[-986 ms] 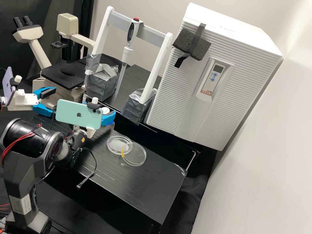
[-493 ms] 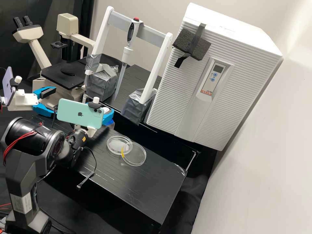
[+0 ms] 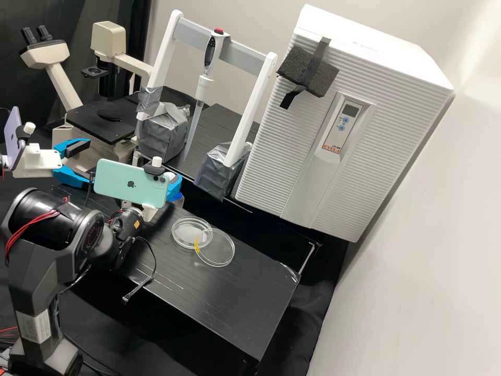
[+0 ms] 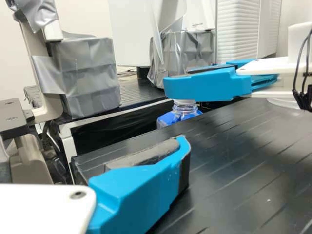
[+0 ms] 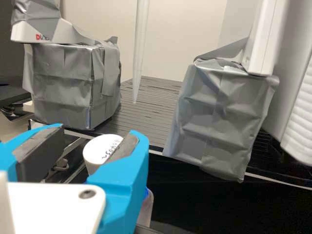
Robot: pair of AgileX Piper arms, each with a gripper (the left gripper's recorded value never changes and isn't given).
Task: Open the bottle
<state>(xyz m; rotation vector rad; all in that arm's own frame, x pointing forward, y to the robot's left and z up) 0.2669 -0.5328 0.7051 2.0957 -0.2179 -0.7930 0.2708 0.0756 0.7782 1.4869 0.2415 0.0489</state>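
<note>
Two blue fingers of the right pincer stand apart on either side of the bottle's white cap — the cap sits close against one pad, with a clear gap to the other (so this pincer is open, not clamped). Directly under it the bottle stands upright just beyond the edge of the black counter, its clear neck just below the fingers and its blue body beneath. Beyond the right pincer sit two blocks wrapped in grey tape, with a pipette tip hanging between them. The left pincer waits off to one side of the right one, apart from the bottle, its own fingers spread wide. On the right pincer's other side, two clear dishes lie on the counter — one overlapping the other.
</note>
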